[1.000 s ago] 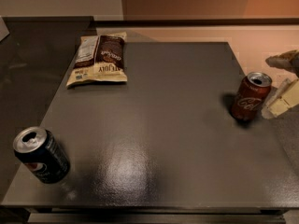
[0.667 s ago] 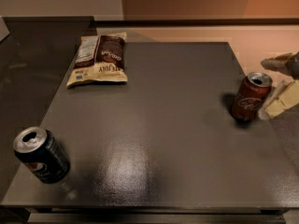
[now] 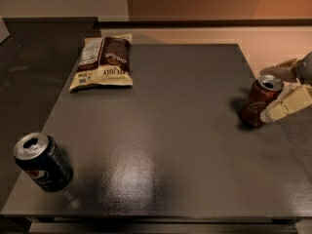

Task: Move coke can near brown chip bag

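Red-brown with a silver top, the coke can (image 3: 257, 103) stands near the right edge of the dark grey table (image 3: 185, 145). The cream gripper (image 3: 265, 94) reaches in from the right and sits right up against the can. I cannot tell if it is squeezing the can or not. The brown chip bag (image 3: 103, 61) lies flat far away, at the back left. A dark blue can (image 3: 43, 162) stands at the front left corner.
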